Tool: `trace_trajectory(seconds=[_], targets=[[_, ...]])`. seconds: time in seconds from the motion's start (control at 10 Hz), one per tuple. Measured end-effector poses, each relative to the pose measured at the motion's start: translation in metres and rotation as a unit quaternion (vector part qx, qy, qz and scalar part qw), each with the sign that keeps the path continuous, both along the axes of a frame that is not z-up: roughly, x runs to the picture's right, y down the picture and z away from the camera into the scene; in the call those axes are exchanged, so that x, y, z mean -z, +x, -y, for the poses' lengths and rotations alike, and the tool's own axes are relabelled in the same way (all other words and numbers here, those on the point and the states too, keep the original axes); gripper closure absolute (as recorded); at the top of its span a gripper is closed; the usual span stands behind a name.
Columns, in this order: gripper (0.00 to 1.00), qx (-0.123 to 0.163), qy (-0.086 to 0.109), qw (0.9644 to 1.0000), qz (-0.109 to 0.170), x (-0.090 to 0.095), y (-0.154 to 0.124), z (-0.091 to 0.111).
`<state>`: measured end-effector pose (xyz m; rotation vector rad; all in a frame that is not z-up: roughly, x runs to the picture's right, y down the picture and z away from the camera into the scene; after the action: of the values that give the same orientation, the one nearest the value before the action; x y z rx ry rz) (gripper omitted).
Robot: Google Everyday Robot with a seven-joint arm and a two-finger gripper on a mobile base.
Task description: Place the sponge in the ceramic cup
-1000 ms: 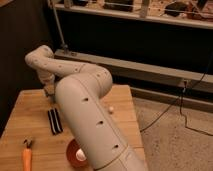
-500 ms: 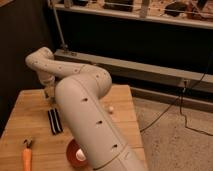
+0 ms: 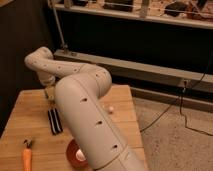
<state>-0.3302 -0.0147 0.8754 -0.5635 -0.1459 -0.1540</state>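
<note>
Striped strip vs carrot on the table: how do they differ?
Colour: the striped strip is black and white; the carrot is orange with a dark tip. Place: the strip lies mid-table, just in front of the pincer, which hangs over the table's far side; the carrot lies at the near corner. Framing: the strip shows whole; the carrot reaches the view's bottom edge. Shared: both are long and lie flat on the wooden table.
</note>
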Motion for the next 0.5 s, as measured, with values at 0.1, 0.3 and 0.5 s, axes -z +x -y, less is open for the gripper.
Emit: trace_trajectory(seconds=[0.1, 0.3, 0.5], targets=[[0.2, -0.006, 0.009, 0.9999, -0.003, 0.013, 0.011, 0.01], [0.2, -0.026, 0.022, 0.9994, -0.012, 0.029, 0.042, 0.022], [0.2, -0.064, 0.029, 0.9974, -0.011, 0.04, 0.075, 0.025]])
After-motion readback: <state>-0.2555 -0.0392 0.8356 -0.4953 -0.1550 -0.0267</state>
